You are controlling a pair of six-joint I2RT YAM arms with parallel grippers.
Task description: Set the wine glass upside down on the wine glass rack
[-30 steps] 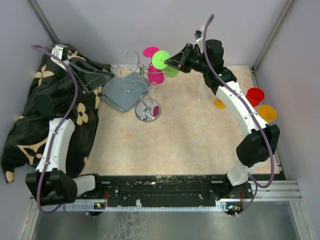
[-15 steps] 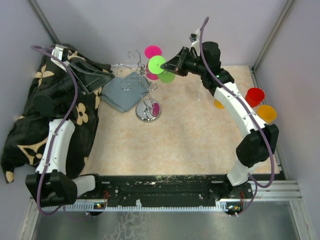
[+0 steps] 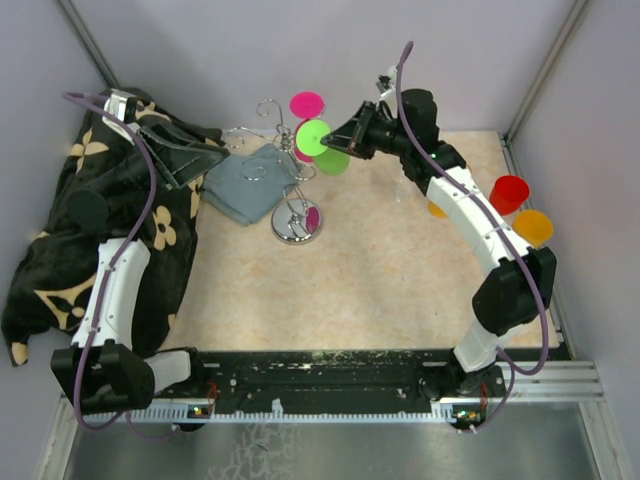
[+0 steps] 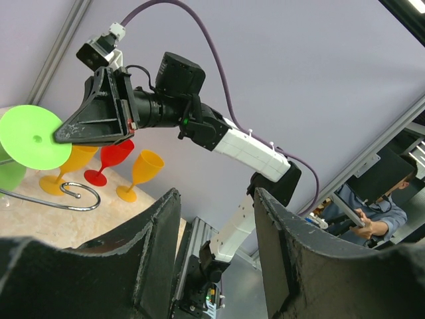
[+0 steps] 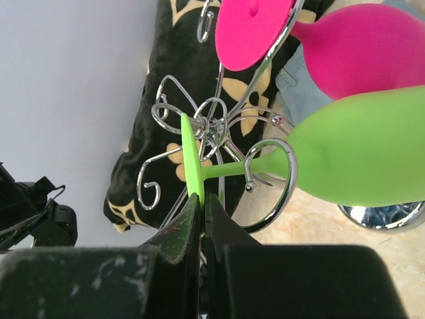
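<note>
My right gripper (image 5: 202, 199) is shut on the round foot of a green wine glass (image 5: 358, 149), pinching its rim. The glass is held bowl-down beside the silver wire rack (image 5: 212, 126), its stem lying against a curled loop arm (image 5: 272, 174). In the top view the green glass (image 3: 315, 140) hangs at the rack (image 3: 290, 165) with my right gripper (image 3: 340, 130) just to its right. A pink glass (image 5: 362, 36) hangs upside down on the rack. My left gripper (image 4: 216, 256) is open and empty, raised at the left over the dark cloth.
A black floral cloth (image 3: 90, 200) covers the left side. A grey folded cloth (image 3: 245, 185) lies behind the rack's shiny base (image 3: 296, 226). A red glass (image 3: 510, 190) and orange glasses (image 3: 533, 226) stand at the right edge, below the right arm.
My right gripper has carried the green glass slightly leftward and toward the front, a little lower, closer to the rack's stem. The left arm has not moved.
</note>
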